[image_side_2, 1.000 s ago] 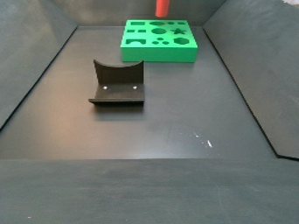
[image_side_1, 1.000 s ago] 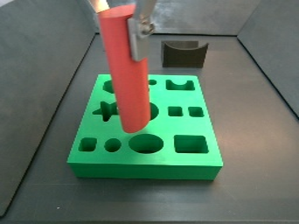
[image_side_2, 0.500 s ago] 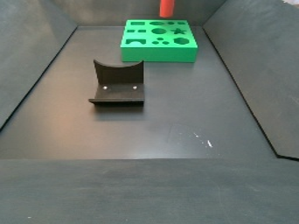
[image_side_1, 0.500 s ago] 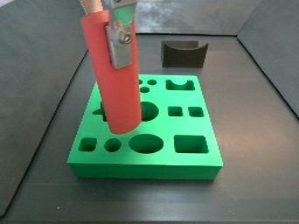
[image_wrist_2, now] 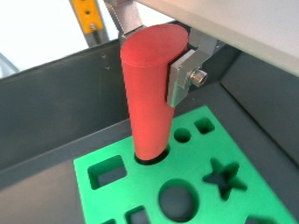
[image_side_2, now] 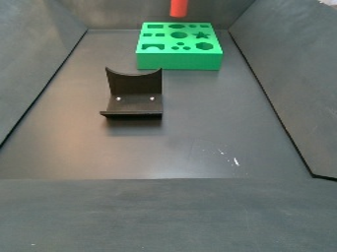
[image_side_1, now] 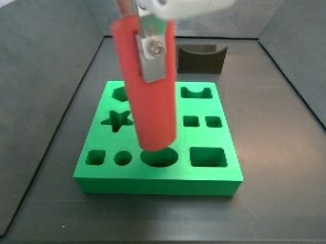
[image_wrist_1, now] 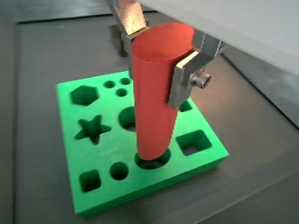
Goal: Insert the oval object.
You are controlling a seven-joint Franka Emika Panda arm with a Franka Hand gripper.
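You cannot see the arm above the jaws (image_side_1: 143,43); it is cut off at the top edge in a side view. In the far side view only the bottom of the oval object (image_side_2: 178,8) shows, at 12 o'clock, and the jaws are out of the picture there.

The oval object (image_side_1: 144,91) is a long, smooth, red peg. It stands up straight. Its low end hangs above the big oval hole (image_side_1: 158,157) of the green block (image_side_1: 211,170), at about 6 o'clock on the block.

The jaws (image_wrist_1: 162,48) are closed on the peg near its top. One flat silver finger (image_wrist_1: 186,77) presses its side, and in a wrist view you can see a small screw on that plate. The other finger is mostly hidden behind the peg.

The green block (image_wrist_2: 267,210) looks like plastic. It has star, square, round and arch holes cut in it.

The counter (image_side_2: 184,138) is dark, flat and a little shiny, with dark walls around it. The fixture (image_side_2: 132,94) stands on it, well apart from the block. A yellow bar (image_wrist_2: 84,19) shows behind the wall.
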